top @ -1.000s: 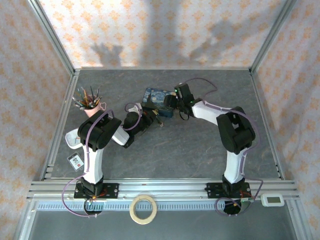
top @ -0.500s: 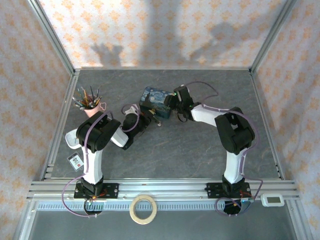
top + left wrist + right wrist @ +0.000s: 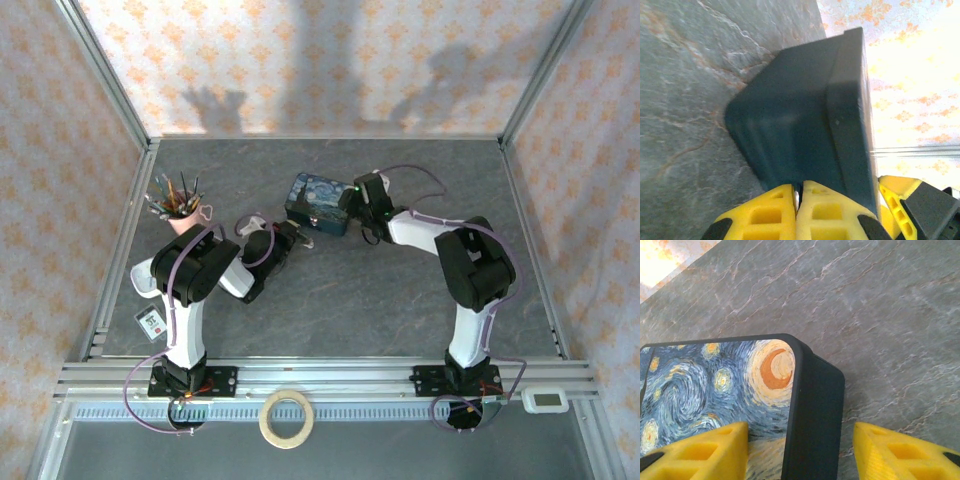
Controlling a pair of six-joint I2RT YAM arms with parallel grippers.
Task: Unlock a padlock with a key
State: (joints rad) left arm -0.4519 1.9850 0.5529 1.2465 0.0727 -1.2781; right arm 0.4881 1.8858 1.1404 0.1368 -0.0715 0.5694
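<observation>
The blue starry-night tin (image 3: 318, 205) lies mid-table. My left gripper (image 3: 300, 236) sits at its near-left side, and in the left wrist view its yellow fingers (image 3: 765, 212) are pressed together against the tin's dark wall (image 3: 790, 135). A thin silvery sliver, the key (image 3: 797, 199), is pinched between them. My right gripper (image 3: 350, 208) is at the tin's right end, open, its fingers (image 3: 700, 450) straddling the tin's corner (image 3: 812, 405): one over the painted lid, the other over the table. The padlock is hidden.
A pink cup of coloured pencils (image 3: 180, 208) stands at the left, with a white dish (image 3: 147, 279) and a small card (image 3: 152, 322) nearer the left rail. A tape roll (image 3: 286, 418) and a white device (image 3: 547, 400) lie beyond the front rail.
My left gripper has drawn back a little to the left along the tin's near side. The right gripper has shifted slightly right, and the tin has nudged with it.
</observation>
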